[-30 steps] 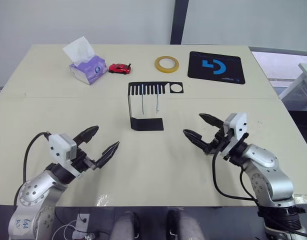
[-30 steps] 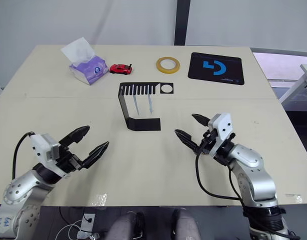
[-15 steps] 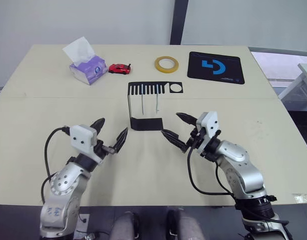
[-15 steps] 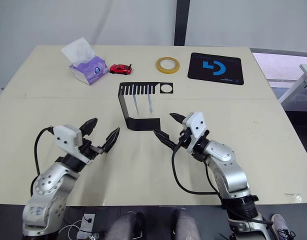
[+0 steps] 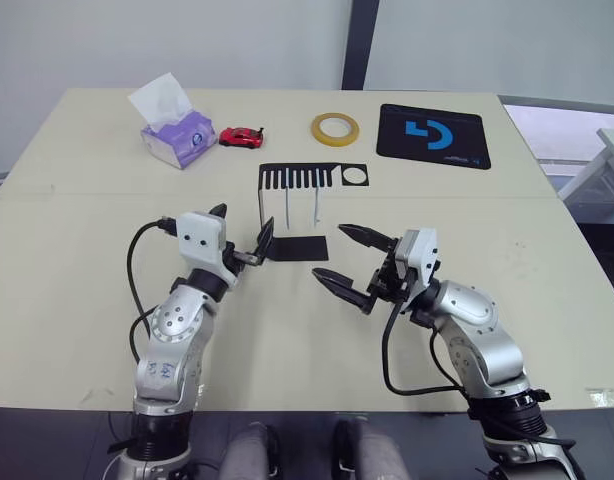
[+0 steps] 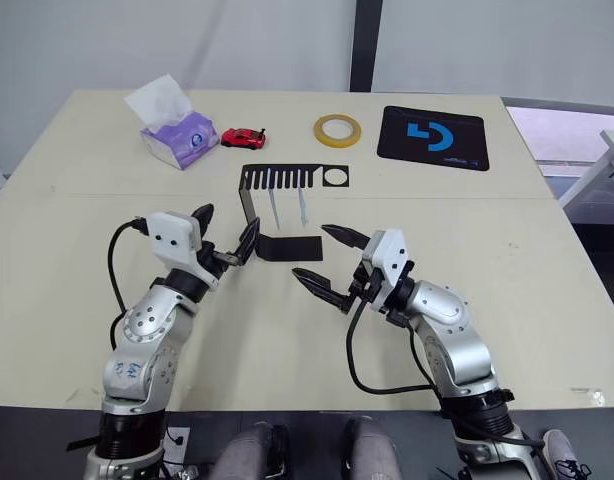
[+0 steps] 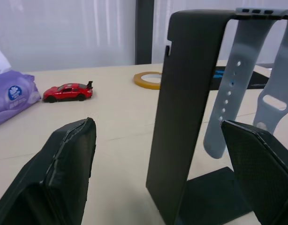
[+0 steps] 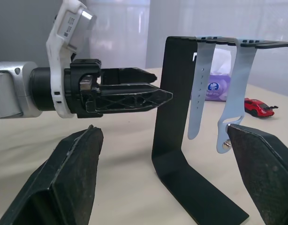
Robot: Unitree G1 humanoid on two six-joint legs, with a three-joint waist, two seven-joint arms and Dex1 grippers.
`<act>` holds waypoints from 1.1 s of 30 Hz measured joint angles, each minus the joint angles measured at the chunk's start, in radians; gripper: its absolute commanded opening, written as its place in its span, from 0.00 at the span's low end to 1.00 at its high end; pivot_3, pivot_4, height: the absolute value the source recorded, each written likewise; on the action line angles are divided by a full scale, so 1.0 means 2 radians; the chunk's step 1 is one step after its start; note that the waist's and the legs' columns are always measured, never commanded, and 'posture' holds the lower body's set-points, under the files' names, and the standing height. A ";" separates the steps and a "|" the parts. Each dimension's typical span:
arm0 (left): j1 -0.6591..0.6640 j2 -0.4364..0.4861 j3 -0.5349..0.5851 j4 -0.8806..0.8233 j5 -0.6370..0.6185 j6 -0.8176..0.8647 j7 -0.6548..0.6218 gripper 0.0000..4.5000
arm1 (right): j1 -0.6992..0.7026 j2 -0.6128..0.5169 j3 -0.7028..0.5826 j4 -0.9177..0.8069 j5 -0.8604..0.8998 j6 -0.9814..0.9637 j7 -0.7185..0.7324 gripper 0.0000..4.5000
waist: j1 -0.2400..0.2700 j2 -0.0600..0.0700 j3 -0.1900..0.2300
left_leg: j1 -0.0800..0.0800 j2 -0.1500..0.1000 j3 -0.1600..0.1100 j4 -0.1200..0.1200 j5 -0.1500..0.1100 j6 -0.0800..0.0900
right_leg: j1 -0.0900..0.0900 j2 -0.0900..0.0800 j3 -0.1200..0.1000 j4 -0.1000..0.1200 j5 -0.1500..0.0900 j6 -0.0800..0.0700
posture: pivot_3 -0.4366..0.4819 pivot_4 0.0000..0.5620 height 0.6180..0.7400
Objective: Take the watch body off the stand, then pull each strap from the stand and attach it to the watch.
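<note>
The stand (image 5: 261, 208) is a black C-shaped bracket in the middle of the table, with a slotted top plate (image 5: 309, 177) and a flat base (image 5: 299, 248). Two pale grey-blue straps (image 5: 287, 207) (image 5: 315, 205) hang from its slots. In the left wrist view they hang just behind the upright (image 7: 191, 108). The watch body is out of view. My left gripper (image 5: 242, 228) is open at the stand's left side, its fingers either side of the upright, holding nothing. My right gripper (image 5: 330, 252) is open just right of the base, also empty.
Along the table's far side lie a purple tissue pack (image 5: 172, 130), a red toy car (image 5: 240, 137), a yellow tape ring (image 5: 334, 128) and a black mat with a blue logo (image 5: 432, 135). The table's front edge runs just behind both arms.
Both arms have swung inward from the table's front corners. The left gripper has come up to the stand's upright, and the right gripper has moved left to the base. Stand and straps are unmoved.
</note>
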 measured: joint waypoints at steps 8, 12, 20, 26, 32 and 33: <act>-0.031 -0.025 0.002 0.019 0.017 0.000 0.032 1.00 | 0.006 -0.011 -0.010 -0.017 0.009 0.004 0.002 0.99 | 0.007 0.000 0.000 | 0.000 0.000 0.000 0.001 0.000 0.001 | 0.000 0.000 0.000 0.000 0.000 0.000 | 0.48 0.27 1.00; -0.034 -0.026 -0.005 0.032 0.024 -0.002 0.030 1.00 | 0.012 -0.022 -0.014 -0.030 0.015 0.007 0.006 0.99 | 0.007 0.000 0.000 | 0.000 0.000 0.000 0.001 0.000 0.001 | 0.000 0.000 0.000 0.000 0.000 0.000 | 0.48 0.27 1.00; -0.054 -0.036 -0.008 0.063 0.033 -0.016 0.031 1.00 | 0.055 -0.069 -0.056 -0.087 0.050 0.008 0.031 0.99 | 0.010 0.000 0.000 | 0.000 0.000 0.000 0.001 -0.001 0.002 | 0.000 0.000 0.000 0.000 0.000 0.000 | 0.48 0.27 1.00; -0.068 -0.040 -0.011 0.085 0.036 -0.030 0.030 1.00 | 0.089 -0.068 -0.078 -0.096 0.062 -0.015 0.031 0.99 | 0.007 0.000 0.000 | 0.000 0.000 0.000 0.001 -0.001 0.002 | 0.000 0.000 0.000 0.000 0.000 0.000 | 0.48 0.27 1.00; -0.076 -0.050 -0.013 0.092 0.040 -0.042 0.032 1.00 | 0.095 -0.055 -0.078 -0.109 0.071 -0.021 0.022 0.99 | 0.008 0.000 0.000 | 0.000 0.000 0.000 0.001 -0.001 0.001 | 0.000 0.000 0.000 0.000 0.000 0.000 | 0.48 0.27 1.00; -0.076 -0.052 -0.015 0.097 0.042 -0.043 0.032 1.00 | 0.096 -0.054 -0.078 -0.109 0.075 -0.021 0.021 0.99 | 0.008 0.000 0.000 | 0.000 0.000 0.000 0.001 -0.001 0.001 | 0.000 0.000 0.000 0.000 0.000 0.000 | 0.48 0.27 1.00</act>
